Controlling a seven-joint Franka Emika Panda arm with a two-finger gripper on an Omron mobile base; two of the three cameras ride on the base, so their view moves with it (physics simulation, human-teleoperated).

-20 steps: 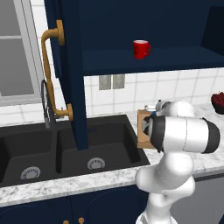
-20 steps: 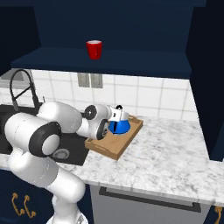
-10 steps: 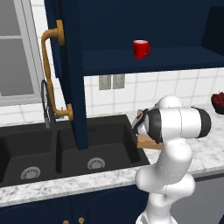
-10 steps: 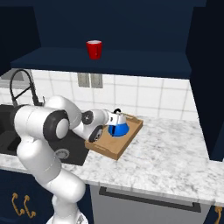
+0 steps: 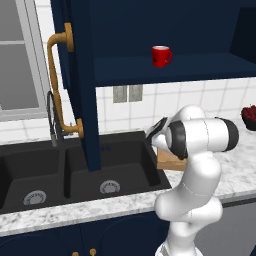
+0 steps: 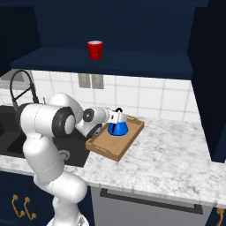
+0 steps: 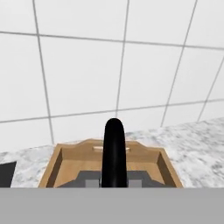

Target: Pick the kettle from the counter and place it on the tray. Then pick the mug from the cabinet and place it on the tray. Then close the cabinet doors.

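No legible text, label, brand mark, number or sign is found on any surface inspected, including the kettle (image 6: 118, 128), the mug (image 6: 95, 49), the tray (image 6: 110, 148), the cabinet doors (image 5: 75, 80) and the tabletop (image 6: 167, 159).

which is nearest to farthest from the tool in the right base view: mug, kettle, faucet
1. kettle, on the tray, at the tool itself
2. mug, above on the cabinet shelf
3. faucet, far left over the sink

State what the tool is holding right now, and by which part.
The tool is shut on the blue kettle, gripping its black arched handle from the front, with the kettle over the wooden tray.
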